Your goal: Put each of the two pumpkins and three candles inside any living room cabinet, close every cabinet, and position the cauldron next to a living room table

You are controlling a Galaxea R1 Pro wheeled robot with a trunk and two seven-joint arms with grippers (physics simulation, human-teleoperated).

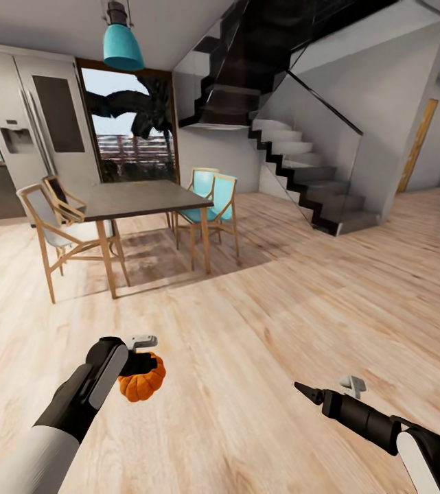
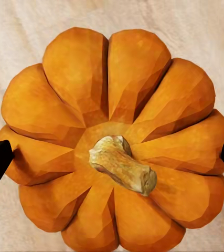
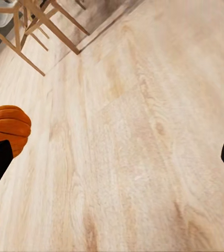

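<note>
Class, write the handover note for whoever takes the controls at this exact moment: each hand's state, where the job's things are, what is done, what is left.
Left hand: shut on one pumpkin, held above the wooden floor, stem facing the wrist camera.
Right hand: open, holding nothing, over bare floor.
In sight: dining table with chairs, staircase. No candles or cauldron can be seen from here.
Done: one pumpkin picked up.
Left: stow this pumpkin in a cabinet; the rest cannot be judged from here.
</note>
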